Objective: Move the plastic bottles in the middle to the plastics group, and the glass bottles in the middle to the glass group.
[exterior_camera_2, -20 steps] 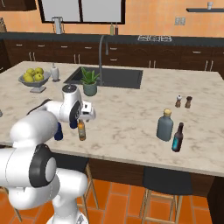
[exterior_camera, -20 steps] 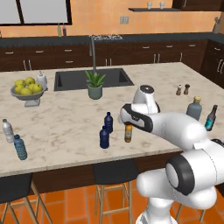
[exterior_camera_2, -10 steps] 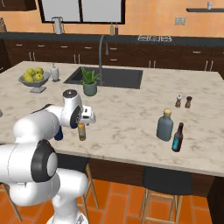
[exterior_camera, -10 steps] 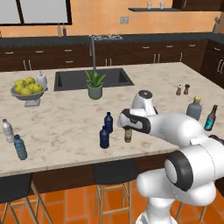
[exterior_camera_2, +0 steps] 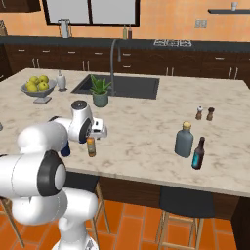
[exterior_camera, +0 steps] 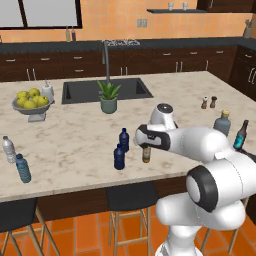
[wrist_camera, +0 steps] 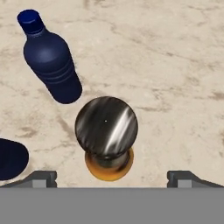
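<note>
Amber glass bottle (exterior_camera: 146,154) stood upright near the front edge of the marble island (exterior_camera: 75,150), and it was plainly the thing being gone after. A second before, the claw had hung higher and a little to the side of it; by this moment the hand had come down over the neck, so that the bottle's dark cap (wrist_camera: 106,127) filled the middle of the hand view from straight above. The gripper (wrist_camera: 112,178) was spread wide, one fingertip (wrist_camera: 41,178) off to either side of the bottle, neither touching it, and it held nothing. From the right base view the hand (exterior_camera_2: 95,129) sat right over the bottle (exterior_camera_2: 91,146), hiding its neck.

That lowering looked to me like the last approach before a grasp: the jaws seemed well centred, so coming further down around the bottle and then closing appeared to be what was left of this step.

Just beside it stood the two navy plastic bottles, one (exterior_camera: 124,140) behind the other (exterior_camera: 119,157), close enough that a careless lift might knock them. Off at the right end waited the glass group, the blue-grey flask (exterior_camera: 223,123) and the dark teal bottle (exterior_camera: 240,135). Well apart at the left end stood the plastics group, a clear bottle (exterior_camera: 8,149) and a teal ribbed one (exterior_camera: 22,168). None of the three middle bottles had been sorted.
</note>
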